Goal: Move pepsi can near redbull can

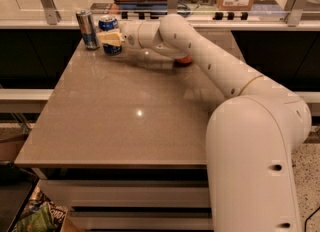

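End effector releases pepsi can — just beside redbull can.

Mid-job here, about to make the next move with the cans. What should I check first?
1. The pincer is at the pepsi can: ok.
2. The pepsi can is upright: ok.
3. The redbull can is upright on the table: ok.
4. The pepsi can is close beside the redbull can: ok.
5. A gap between the cans: cannot tell.
6. The arm is clear of the orange object beneath it: cannot tell.
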Controlling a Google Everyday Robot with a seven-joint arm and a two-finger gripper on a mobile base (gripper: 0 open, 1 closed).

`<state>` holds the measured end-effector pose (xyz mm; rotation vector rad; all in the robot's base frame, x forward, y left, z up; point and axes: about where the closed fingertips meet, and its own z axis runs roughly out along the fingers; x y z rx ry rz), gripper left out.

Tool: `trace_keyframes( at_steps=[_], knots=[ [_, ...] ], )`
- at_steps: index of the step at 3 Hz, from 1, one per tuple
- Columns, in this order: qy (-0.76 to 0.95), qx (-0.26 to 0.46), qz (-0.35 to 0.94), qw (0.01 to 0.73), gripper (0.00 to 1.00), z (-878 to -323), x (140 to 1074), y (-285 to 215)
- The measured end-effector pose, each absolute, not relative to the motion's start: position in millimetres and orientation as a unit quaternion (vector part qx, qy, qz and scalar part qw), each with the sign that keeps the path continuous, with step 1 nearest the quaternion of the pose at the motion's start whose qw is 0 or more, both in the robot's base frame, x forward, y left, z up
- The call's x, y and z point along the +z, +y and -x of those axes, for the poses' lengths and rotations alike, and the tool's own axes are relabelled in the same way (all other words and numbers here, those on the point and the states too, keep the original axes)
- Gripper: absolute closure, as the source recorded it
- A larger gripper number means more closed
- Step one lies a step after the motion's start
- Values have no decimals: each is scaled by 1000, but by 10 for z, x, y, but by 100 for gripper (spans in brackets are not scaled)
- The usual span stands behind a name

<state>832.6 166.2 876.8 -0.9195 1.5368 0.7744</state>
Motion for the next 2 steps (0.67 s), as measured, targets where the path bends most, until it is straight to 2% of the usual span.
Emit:
trace_keyframes(
  at_steps=[1,2],
  knots=[
    [652,330,391,560,0,-8319,8759,1695],
    [652,330,391,560,0,-8318,8759,1696]
  ],
)
